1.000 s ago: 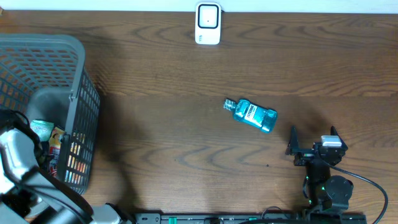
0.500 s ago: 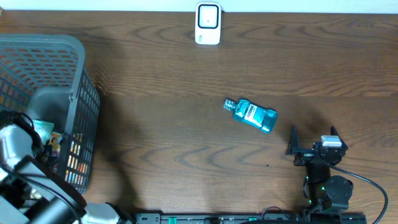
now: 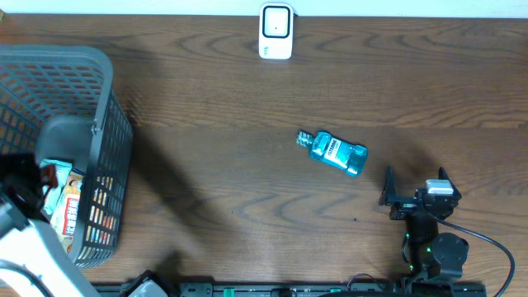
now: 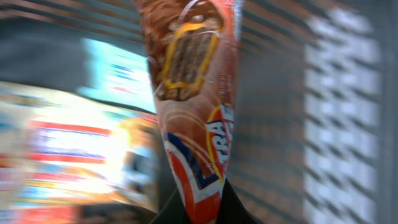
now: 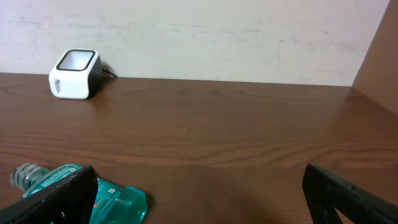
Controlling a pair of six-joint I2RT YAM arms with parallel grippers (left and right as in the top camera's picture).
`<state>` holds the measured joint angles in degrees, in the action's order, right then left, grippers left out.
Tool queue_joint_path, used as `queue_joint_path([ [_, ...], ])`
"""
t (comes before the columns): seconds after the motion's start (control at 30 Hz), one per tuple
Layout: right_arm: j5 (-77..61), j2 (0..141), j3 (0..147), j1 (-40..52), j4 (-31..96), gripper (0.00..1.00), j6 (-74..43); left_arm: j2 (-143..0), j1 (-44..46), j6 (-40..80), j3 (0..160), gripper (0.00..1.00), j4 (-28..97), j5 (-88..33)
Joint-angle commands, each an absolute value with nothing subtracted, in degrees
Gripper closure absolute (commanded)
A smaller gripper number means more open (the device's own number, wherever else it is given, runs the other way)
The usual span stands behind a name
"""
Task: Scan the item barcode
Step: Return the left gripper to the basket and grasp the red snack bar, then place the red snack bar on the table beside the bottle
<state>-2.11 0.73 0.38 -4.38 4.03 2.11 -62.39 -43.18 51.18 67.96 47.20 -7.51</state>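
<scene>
Your left hand (image 4: 201, 211) is closed tight on a brown and red snack pack (image 4: 196, 112), inside the gray basket (image 3: 107, 132). Your right hand (image 3: 415, 177) is wide open and holds nothing. It is near the blue bottle (image 3: 337, 153) lying on the tabletop (image 3: 214, 107). The white scanner (image 3: 275, 31) sits at the far edge.

White scanner (image 5: 74, 73) by wall (image 5: 217, 31), teal bottle (image 5: 118, 202) on side nr 1 of 2 wide-apart fingers (image 5: 62, 199)
</scene>
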Motion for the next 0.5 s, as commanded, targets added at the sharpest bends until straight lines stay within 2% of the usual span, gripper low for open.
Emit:
queue_joint_path([
  [0.0, -1.85, 0.64, 0.32, -4.73, 4.27, 0.01, 2.39, -57.67, -35.88, 50.98, 68.55, 0.93, 43.97, -22.17],
  [0.2, -1.85, 0.64, 0.32, -4.73, 4.27, 0.01, 2.39, -56.27, -17.54, 46.02, 68.53, 0.93, 39.90, -21.80],
  [0.47, -1.85, 0.64, 0.32, -4.73, 4.27, 0.01, 2.39, -66.74, 11.07, 38.59, 68.47, 0.93, 39.97, -9.17],
])
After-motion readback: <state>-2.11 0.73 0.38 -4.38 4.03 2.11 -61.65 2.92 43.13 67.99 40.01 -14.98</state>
